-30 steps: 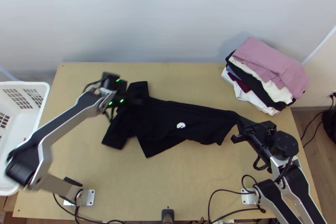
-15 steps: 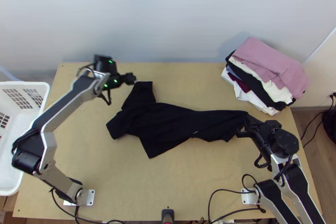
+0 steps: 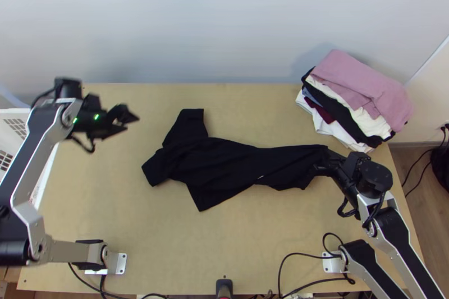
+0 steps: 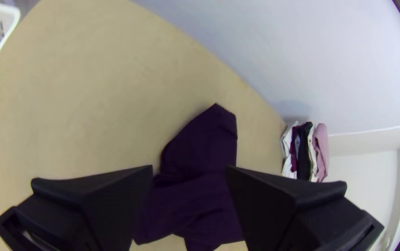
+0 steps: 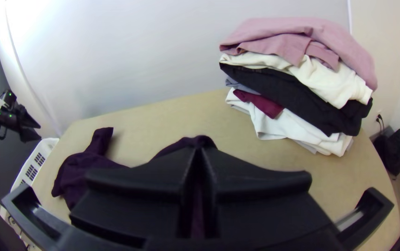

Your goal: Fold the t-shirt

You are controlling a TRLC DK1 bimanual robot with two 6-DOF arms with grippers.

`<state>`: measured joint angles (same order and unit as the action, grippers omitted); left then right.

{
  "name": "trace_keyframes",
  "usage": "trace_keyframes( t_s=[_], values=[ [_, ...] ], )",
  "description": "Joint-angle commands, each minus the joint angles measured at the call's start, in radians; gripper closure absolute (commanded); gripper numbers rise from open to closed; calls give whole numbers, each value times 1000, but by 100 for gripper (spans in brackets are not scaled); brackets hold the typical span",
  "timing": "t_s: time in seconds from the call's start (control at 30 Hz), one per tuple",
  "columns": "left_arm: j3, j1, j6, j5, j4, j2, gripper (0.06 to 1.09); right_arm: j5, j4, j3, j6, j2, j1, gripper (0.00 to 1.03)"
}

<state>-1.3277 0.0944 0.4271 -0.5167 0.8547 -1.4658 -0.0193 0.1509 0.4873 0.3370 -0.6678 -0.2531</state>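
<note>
The black t-shirt (image 3: 224, 164) lies bunched and stretched out sideways across the middle of the table, a sleeve-like part pointing to the back at its left. Beyond the shirt's left end, over the table's back left, my left gripper (image 3: 130, 120) holds nothing; in the left wrist view the left gripper (image 4: 189, 174) has its fingers wide apart, the shirt (image 4: 200, 148) lying farther off. At the shirt's right end is my right gripper (image 3: 322, 165). In the right wrist view the right gripper (image 5: 199, 162) is closed on the dark cloth (image 5: 193, 141), which bulges up behind the fingers.
A stack of folded clothes (image 3: 359, 97), pink on top, stands at the table's back right. The white basket (image 3: 12, 125) is beyond the left edge, partly behind the left arm. Bare wood (image 3: 241, 243) lies in front of the shirt.
My left gripper has moved away from the shirt to the left. The shirt's right end shifted slightly right with my right gripper, and the white patch on it turned mostly out of sight.
</note>
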Motion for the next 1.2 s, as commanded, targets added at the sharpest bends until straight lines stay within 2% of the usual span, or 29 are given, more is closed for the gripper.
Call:
trace_keyframes(
  t_s=[0.0, 0.07, 0.1, 0.5, 1.17],
  values=[
    [143, 33, 15, -48, 17, 82, 52, -13, -20, 34, 25, -10, -8, 100],
    [208, 42, 15, -48, 6, 102, 66, -13, -20, 37, 25, -13, -8, 100],
    [231, 51, 16, -48, 4, 102, 69, -13, -20, 40, 27, -16, -8, 100],
    [366, 56, 2, -22, -22, 28, 68, -13, -11, 57, 50, -32, -14, 100],
    [438, 16, 16, 26, -135, -80, 68, -13, -2, 60, 53, -33, -9, 100]
  ],
)
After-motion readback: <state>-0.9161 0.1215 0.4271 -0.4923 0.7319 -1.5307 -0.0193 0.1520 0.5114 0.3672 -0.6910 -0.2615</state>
